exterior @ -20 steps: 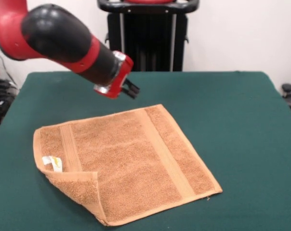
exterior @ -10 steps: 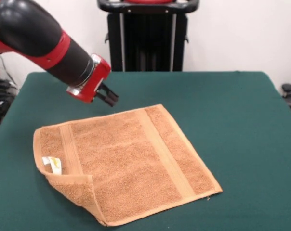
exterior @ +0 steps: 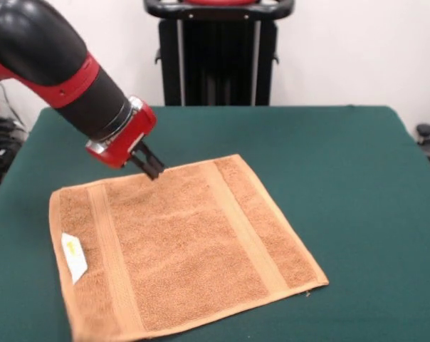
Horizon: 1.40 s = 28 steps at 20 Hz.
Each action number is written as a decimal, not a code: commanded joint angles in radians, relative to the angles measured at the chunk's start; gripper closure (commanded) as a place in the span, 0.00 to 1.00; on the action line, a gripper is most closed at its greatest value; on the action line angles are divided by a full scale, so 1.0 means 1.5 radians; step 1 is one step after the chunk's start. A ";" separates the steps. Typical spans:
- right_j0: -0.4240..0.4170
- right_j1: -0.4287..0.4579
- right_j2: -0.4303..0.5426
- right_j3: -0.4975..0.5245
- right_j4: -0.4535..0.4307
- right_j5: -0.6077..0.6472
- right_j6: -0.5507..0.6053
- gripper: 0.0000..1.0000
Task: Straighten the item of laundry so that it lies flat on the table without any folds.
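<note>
Front view shows the towel (exterior: 179, 249) spread flat on the tabletop (exterior: 343, 157), no fold visible; claw (exterior: 153, 169) nearly closed, empty, above its upper-left edge.

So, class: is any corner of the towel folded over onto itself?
No. The towel lies open on the table, all visible corners flat and its white tag showing.

Robotics laboratory: green cloth-covered surface (exterior: 357, 164), plain white wall (exterior: 343, 50), black pedestal frame (exterior: 218, 53), cables at left edge (exterior: 1, 146).
</note>
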 commanded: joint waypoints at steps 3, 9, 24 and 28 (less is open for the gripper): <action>-0.038 0.050 0.131 0.007 -0.024 -0.182 0.010 1.00; -0.081 0.062 0.181 0.024 -0.041 -0.224 0.004 1.00; 0.018 0.052 0.043 -0.061 -0.023 -0.132 0.110 1.00; 0.015 0.050 0.043 -0.051 -0.017 -0.140 0.112 1.00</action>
